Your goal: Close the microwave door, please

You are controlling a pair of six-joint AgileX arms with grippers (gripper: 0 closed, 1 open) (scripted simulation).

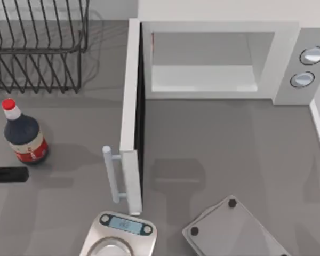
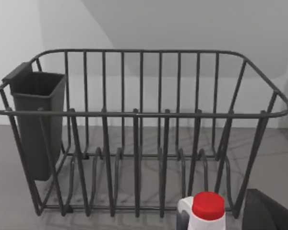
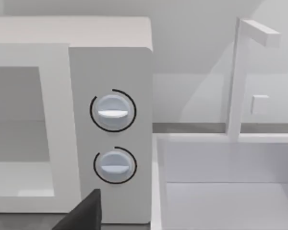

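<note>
The door point(image 1: 131, 114) stands swung fully open, edge-on, reaching from the microwave point(image 1: 218, 58) at 12 o'clock toward 6, handle point(image 1: 112, 173) facing 9. That leaves its outer face open to a push from the left arm point(image 1: 8, 174), parked at 9 beside the bottle point(image 1: 22, 133). Whether either arm's jaws are open, I cannot tell.

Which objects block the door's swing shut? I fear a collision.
Nothing visible does. The microwave door stands open toward the table's front; the bare table lies between it and the microwave front. The grey plate and scale sit nearer the front.
</note>
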